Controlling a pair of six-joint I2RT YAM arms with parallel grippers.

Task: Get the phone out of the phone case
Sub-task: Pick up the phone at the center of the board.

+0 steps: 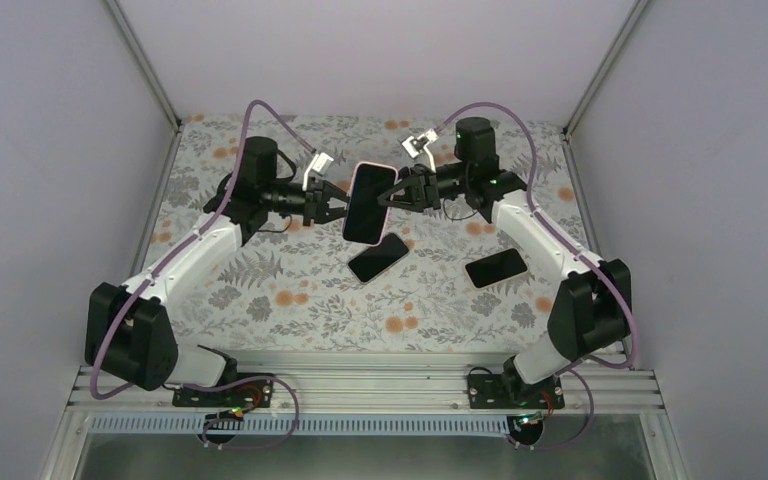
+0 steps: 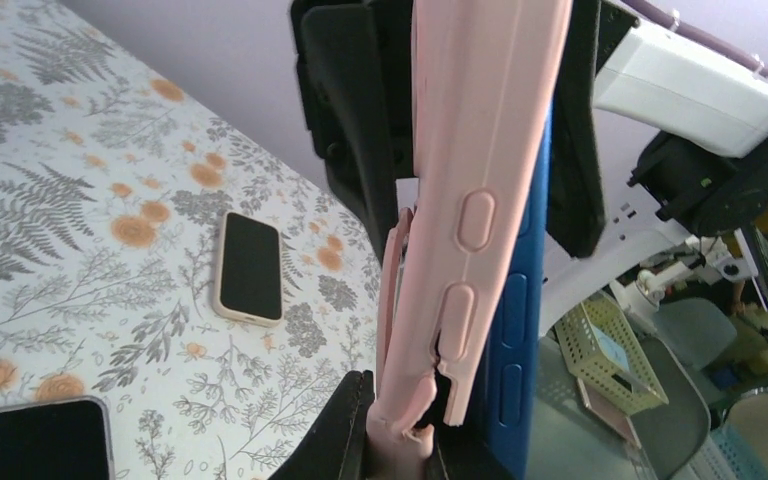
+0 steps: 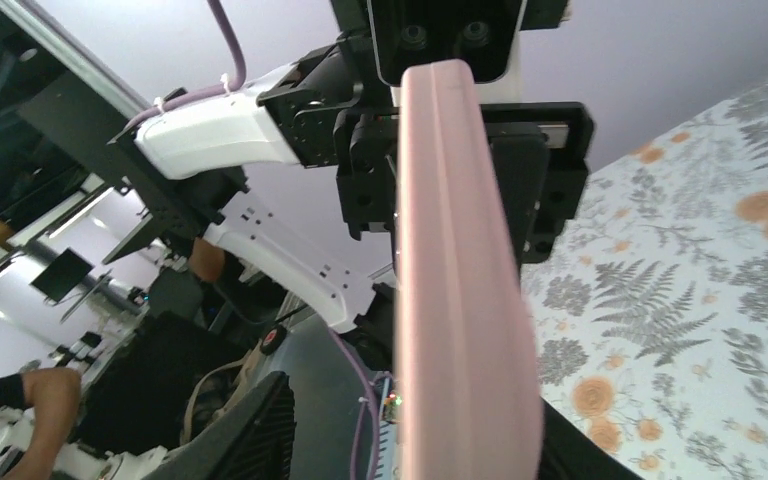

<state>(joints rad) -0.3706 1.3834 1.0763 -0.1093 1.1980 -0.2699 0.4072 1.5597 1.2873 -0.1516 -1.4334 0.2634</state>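
With the left pincer [image 1: 338, 208] clamping the pink phone case [image 1: 370, 203], the half-open right pincer [image 1: 386, 195] (astride that case) should pinch the blue phone [image 2: 520, 320] and the case together.

The left arm [image 1: 195, 255] and right arm [image 1: 540, 235] share one build: white link shells between black, blocky joints, with a purple cable [image 1: 247, 120] along each. The left gripper [image 1: 343, 208] is black. Black base plates [image 1: 222, 391] sit on a silver rail [image 1: 360, 385] at the desk's near edge. A green light [image 1: 496, 181], possibly an indicator, glows near the right wrist.
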